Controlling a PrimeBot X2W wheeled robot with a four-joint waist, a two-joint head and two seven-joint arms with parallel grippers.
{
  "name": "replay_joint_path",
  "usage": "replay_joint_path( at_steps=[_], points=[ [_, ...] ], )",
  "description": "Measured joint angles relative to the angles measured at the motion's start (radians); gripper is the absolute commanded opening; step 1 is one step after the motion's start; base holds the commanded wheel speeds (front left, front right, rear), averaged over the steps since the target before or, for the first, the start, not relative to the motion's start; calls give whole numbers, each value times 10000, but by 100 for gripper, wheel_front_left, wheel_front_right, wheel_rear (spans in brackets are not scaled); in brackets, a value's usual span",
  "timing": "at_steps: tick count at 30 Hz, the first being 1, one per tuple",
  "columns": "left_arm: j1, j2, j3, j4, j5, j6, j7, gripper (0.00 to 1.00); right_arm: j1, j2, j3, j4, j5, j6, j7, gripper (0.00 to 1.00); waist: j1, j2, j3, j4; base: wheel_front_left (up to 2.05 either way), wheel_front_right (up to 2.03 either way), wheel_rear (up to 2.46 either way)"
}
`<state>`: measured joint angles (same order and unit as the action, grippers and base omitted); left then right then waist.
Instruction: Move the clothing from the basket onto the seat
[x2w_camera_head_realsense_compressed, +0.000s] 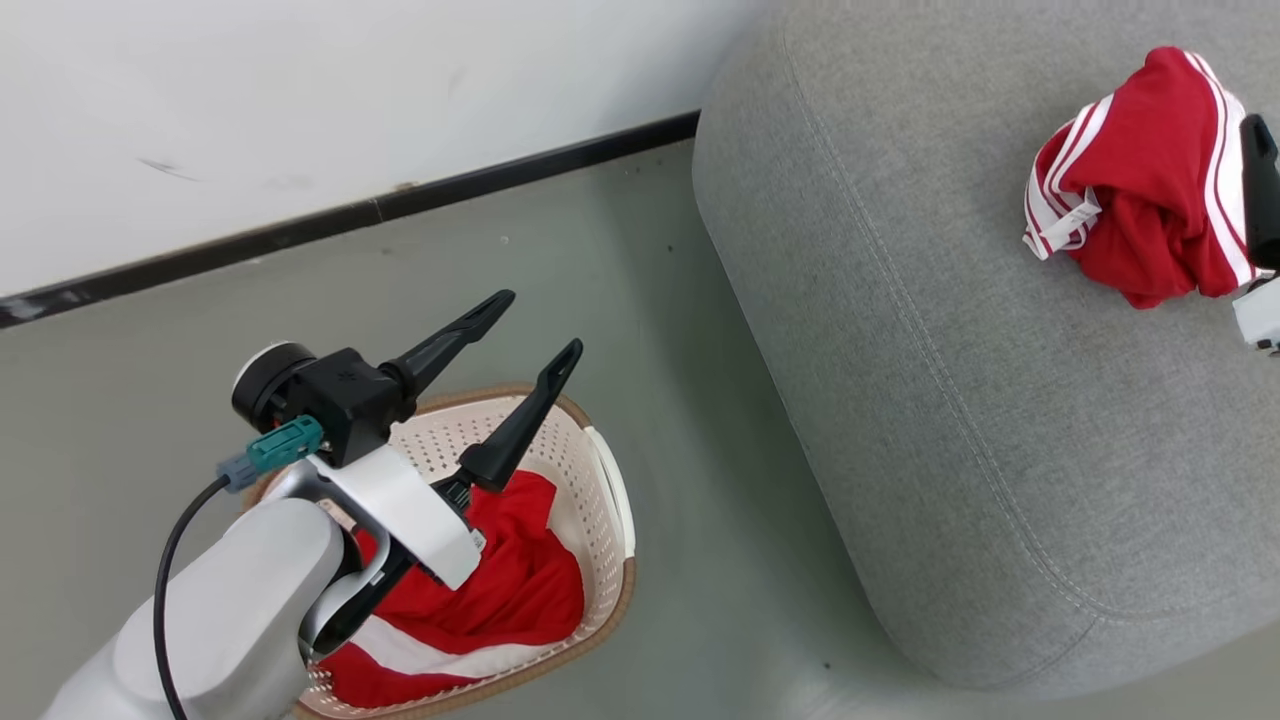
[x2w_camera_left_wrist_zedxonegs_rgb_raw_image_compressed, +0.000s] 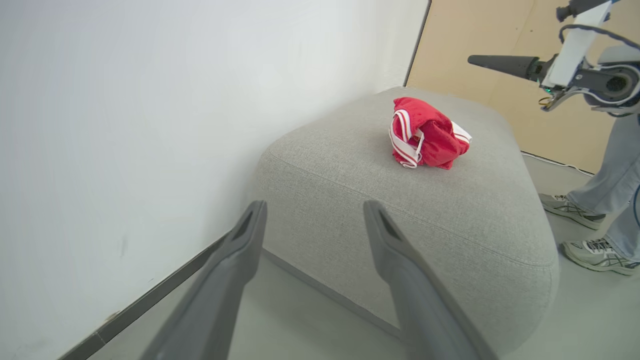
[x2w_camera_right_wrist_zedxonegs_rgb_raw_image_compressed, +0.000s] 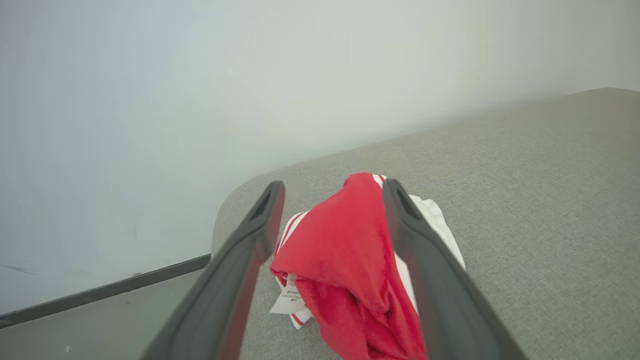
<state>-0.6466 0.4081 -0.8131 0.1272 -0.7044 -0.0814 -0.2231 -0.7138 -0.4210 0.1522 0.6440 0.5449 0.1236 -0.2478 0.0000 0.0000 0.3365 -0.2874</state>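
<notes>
- While the left hand (x2w_camera_head_realsense_compressed: 540, 320) hung over the basket (x2w_camera_head_realsense_compressed: 612, 480), was it actually holding anything?
- Nope, fingers spread all the way, nothing in them. One red garment (x2w_camera_head_realsense_compressed: 520, 585) lay in the basket right under the wrist, so that arm was way closer. The fingers pointed out toward the seat (x2w_camera_head_realsense_compressed: 900, 350) though, not down, so I'd guess it needed to tip over first.
- And the right hand (x2w_camera_right_wrist_zedxonegs_rgb_raw_image_compressed: 333, 186)?
- Wide open too, and empty, up over the seat where the other red garment (x2w_camera_head_realsense_compressed: 1150, 190) sat bunched. The basket was well apart from it, on the floor off to the left.
</notes>
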Motion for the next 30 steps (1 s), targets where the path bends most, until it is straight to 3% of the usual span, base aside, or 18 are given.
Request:
replay_joint_path(
  at_steps=[13, 30],
  points=[
    [709, -2, 767, 382, -357, 633, -186, 100, 629, 169, 617, -1605, 94, -2, -33, 100, 0, 0, -899, 647, 0, 0, 0],
    [2009, -27, 2224, 732, -717, 1528, -263, 100, 2189, 585, 437, -3189, -165, -2, -46, 100, 0, 0, -1779, 1725, 0, 0, 0]
  ],
)
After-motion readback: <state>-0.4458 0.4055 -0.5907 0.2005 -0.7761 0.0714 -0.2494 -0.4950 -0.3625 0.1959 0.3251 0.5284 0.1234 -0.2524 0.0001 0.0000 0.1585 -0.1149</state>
